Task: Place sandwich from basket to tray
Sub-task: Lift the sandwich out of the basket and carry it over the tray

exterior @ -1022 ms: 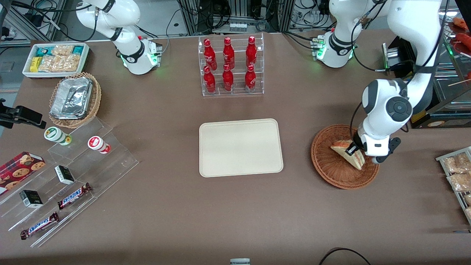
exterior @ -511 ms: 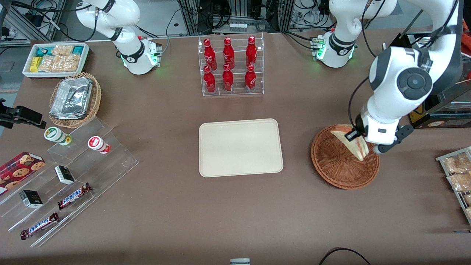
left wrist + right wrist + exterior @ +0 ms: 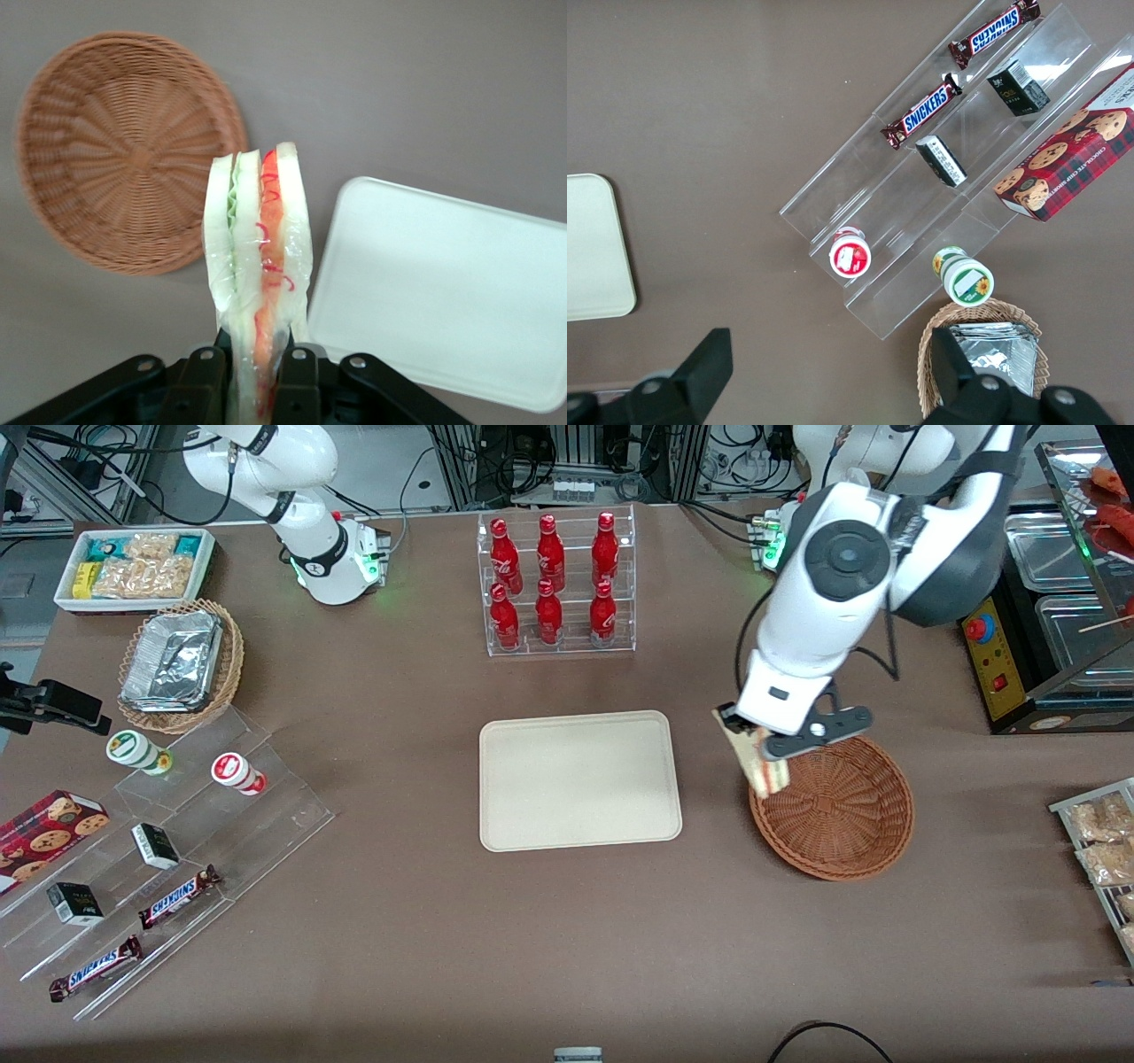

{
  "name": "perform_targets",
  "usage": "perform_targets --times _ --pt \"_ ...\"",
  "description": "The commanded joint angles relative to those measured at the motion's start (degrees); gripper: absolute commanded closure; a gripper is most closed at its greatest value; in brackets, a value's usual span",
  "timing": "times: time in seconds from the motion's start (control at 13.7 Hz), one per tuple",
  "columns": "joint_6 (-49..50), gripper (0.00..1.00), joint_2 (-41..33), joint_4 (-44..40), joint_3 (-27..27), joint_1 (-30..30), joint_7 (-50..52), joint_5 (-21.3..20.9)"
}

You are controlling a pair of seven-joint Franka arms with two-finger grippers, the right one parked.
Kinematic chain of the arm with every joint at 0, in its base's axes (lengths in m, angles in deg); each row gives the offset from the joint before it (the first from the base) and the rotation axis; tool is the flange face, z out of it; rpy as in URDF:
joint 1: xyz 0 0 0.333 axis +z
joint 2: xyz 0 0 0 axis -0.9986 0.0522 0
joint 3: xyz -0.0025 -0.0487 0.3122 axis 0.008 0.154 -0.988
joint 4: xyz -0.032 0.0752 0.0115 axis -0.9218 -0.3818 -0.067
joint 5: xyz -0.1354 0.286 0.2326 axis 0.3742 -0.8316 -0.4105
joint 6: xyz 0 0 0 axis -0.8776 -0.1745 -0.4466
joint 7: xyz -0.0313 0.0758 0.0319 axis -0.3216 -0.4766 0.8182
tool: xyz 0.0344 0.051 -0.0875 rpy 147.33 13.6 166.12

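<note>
The hand is clamped on the wrapped sandwich, holding it up over the basket edge nearest the tray, clear of the wicker. My worry: the grip looks like it's only on one end, over slippery film, so a quick swing could let the wedge slide out and hit the surface short of the tray.

Wrapped sandwich hangs clamped in the gripper above the wicker basket's rim, near the cream tray.
</note>
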Motion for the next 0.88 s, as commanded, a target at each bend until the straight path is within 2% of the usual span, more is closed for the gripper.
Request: perform_targets --times 0.0,0.58,0.8 --pt "-1.0 1.0 5.8 -6.1 -0.5 -4.2 -1.4 1.4" --pt "-16.8 1.0 18.3 -7.9 -0.5 -13.0 -0.6 2.1" --pt "-19.3 1.0 22.0 -8.2 -0.5 -16.0 -0.5 1.7"
